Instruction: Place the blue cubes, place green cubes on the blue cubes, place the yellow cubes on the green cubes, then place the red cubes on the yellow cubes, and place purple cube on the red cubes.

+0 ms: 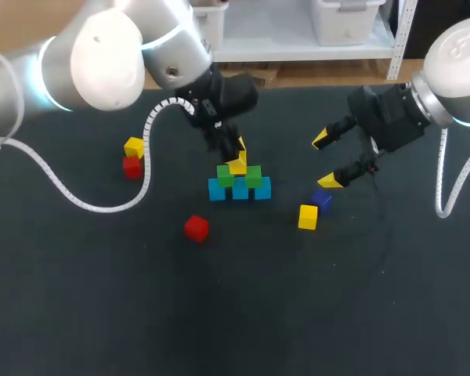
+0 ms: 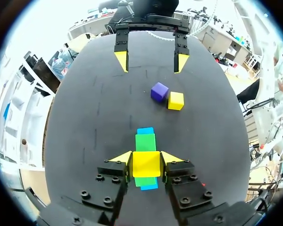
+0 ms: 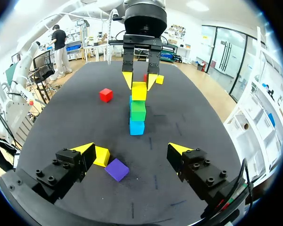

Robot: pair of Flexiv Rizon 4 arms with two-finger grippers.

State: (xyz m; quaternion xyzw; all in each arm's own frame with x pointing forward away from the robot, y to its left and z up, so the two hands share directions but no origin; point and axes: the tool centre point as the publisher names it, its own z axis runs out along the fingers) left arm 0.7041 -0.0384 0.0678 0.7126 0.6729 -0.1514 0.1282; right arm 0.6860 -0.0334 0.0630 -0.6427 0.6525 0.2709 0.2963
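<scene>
At the stack's 9 o'clock, a spare yellow cube (image 1: 134, 146) touches a red cube (image 1: 131, 166). The left fingers (image 2: 124, 158) clamp the held yellow cube (image 2: 146, 163) atop green cubes (image 1: 243, 177) on the blue cubes (image 1: 240, 189). At 3 o'clock, the right fingers (image 3: 87, 149) gape wide, empty, near the purple cube (image 3: 117, 169).

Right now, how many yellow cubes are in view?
3. One yellow cube sits against a red cube at the table's left; another is in the left hand atop the green cubes; the third is beside the purple cube. None seems hidden.
</scene>
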